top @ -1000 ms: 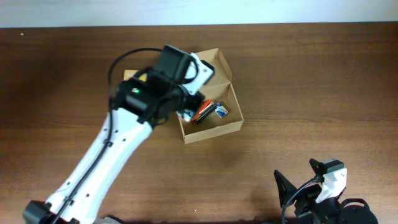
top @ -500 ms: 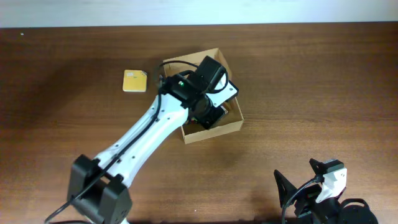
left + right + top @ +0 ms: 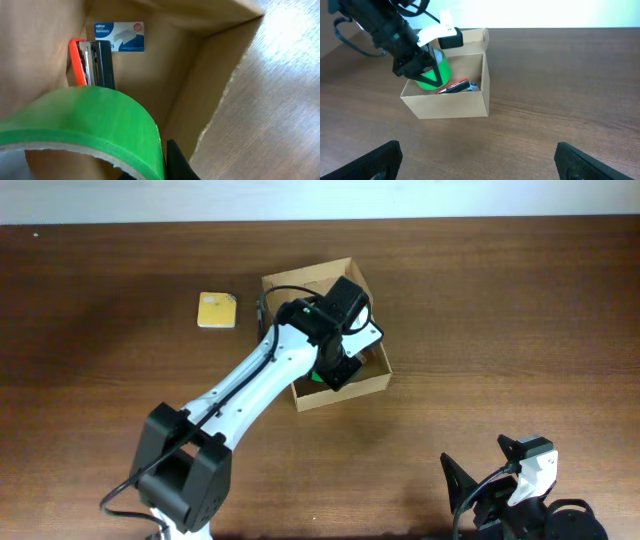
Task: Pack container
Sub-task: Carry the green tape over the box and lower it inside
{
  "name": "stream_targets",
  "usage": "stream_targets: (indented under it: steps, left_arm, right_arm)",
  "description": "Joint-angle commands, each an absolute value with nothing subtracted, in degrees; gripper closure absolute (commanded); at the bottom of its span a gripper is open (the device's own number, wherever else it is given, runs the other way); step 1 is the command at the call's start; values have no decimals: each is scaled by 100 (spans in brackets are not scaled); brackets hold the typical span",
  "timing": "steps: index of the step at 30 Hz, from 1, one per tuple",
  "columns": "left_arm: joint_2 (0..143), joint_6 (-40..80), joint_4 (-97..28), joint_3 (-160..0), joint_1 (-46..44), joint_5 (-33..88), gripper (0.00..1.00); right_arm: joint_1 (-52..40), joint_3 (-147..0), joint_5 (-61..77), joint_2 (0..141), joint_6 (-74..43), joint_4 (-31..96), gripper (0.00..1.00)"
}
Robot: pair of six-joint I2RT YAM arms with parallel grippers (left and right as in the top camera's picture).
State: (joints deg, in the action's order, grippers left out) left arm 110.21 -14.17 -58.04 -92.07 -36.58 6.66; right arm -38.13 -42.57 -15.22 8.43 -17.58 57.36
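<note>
tan-brown cardboard container (image 3: 345,393), flap open, at mid-table; the left gripper (image 3: 424,70) has swung in from its left side and now dips inside, clamped on a green roll of tape (image 3: 90,112) above a red-and-black stapler (image 3: 92,62); only release remains; right gripper (image 3: 479,159) idle, fingers apart

The white-and-black left arm (image 3: 250,385) reaches over the open tan cardboard box (image 3: 345,393), its gripper (image 3: 335,368) down inside with a green item (image 3: 318,377) showing just beneath, while a small yellow square pad (image 3: 217,310) lies well apart.

container (image 3: 210,65): matt cardboard | tape roll (image 3: 85,115): smooth green | table (image 3: 280,100): wood grain
</note>
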Motion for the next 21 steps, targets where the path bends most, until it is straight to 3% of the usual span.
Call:
stream_targets:
  steps: [1,16,21]
  left_arm:
    - [11231,-1533,-5791,-9231,-3658,598,98]
    - [11509,-1535,-5592,-9229,-3642,338,98]
    - [11546,-1535,-5592,-9229,-3579,336,86]
  right_arm:
    - [-3820,-4254,-1614,801,-1765,5719,1]
    - [-3820,-4254,-1614,801,-1765,5719,1]
    - [-3820,-4254,-1614,801,-1765,5719,1]
